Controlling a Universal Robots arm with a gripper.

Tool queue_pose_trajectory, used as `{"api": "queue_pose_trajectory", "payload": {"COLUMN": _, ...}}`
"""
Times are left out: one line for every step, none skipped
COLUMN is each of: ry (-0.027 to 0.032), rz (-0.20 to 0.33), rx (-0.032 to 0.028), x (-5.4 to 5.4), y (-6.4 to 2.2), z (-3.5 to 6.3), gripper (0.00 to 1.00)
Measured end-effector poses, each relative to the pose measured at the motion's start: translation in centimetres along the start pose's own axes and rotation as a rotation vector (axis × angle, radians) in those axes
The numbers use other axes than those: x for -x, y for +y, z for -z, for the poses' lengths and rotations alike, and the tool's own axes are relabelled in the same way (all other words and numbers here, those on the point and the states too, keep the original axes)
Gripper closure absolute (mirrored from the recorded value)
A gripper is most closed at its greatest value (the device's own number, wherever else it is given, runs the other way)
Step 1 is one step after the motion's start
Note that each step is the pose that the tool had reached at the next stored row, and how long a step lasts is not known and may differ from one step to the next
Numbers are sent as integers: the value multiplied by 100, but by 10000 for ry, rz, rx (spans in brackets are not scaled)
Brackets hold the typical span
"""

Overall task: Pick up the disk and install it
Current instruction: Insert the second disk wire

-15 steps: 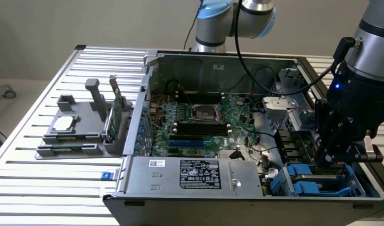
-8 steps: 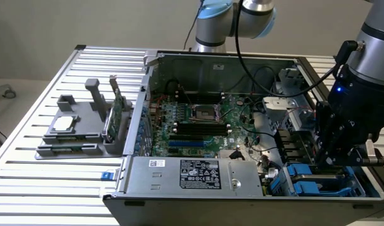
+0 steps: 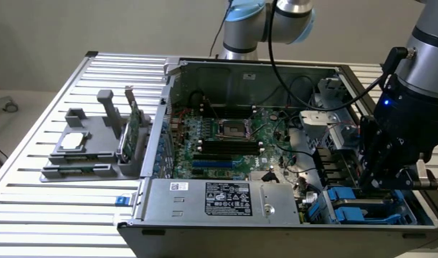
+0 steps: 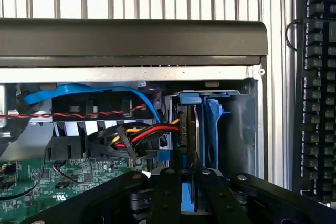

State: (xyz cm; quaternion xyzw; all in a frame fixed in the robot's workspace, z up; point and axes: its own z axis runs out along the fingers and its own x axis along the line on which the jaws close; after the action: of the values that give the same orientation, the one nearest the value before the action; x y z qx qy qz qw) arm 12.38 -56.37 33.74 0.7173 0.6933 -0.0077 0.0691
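The disk stands on edge in the drive bay at the front corner of the open computer case, on the exterior view's right. Its blue carrier rail runs along one side. My gripper reaches down into that bay from above, its black fingers closed on either side of the disk's blue-edged end. In the exterior view the gripper hangs low over the blue carriers, and its body hides most of the disk.
Red, yellow and black power cables and a blue data cable lie beside the bay. The motherboard and power supply fill the case. A grey fixture with a chip and green card sits on the slatted table. A keyboard lies outside the case.
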Motion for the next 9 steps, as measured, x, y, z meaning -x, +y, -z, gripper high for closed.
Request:
{"api": "queue_pose_trajectory", "payload": {"ry": 7, "rz": 3, "rx": 1, "x": 0, "y": 0, "z": -1, "gripper": 83}}
{"api": "queue_pose_trajectory", "payload": {"ry": 13, "rz": 7, "rx": 1, "x": 0, "y": 0, "z": -2, "gripper": 83}}
{"api": "queue_pose_trajectory", "payload": {"ry": 18, "rz": 11, "rx": 1, "x": 0, "y": 0, "z": -2, "gripper": 83}}
{"api": "queue_pose_trajectory", "payload": {"ry": 23, "rz": 14, "rx": 1, "x": 0, "y": 0, "z": -2, "gripper": 83}}
{"api": "queue_pose_trajectory", "payload": {"ry": 26, "rz": 18, "rx": 1, "x": 0, "y": 0, "z": -2, "gripper": 83}}
{"api": "queue_pose_trajectory", "payload": {"ry": 30, "rz": 22, "rx": 2, "x": 0, "y": 0, "z": -3, "gripper": 83}}
{"api": "queue_pose_trajectory", "payload": {"ry": 34, "rz": 26, "rx": 2, "x": 0, "y": 0, "z": -3, "gripper": 83}}
{"api": "queue_pose_trajectory", "payload": {"ry": 35, "rz": 29, "rx": 2, "x": 0, "y": 0, "z": -3, "gripper": 83}}
{"api": "queue_pose_trajectory", "payload": {"ry": 37, "rz": 33, "rx": 3, "x": 0, "y": 0, "z": -3, "gripper": 83}}
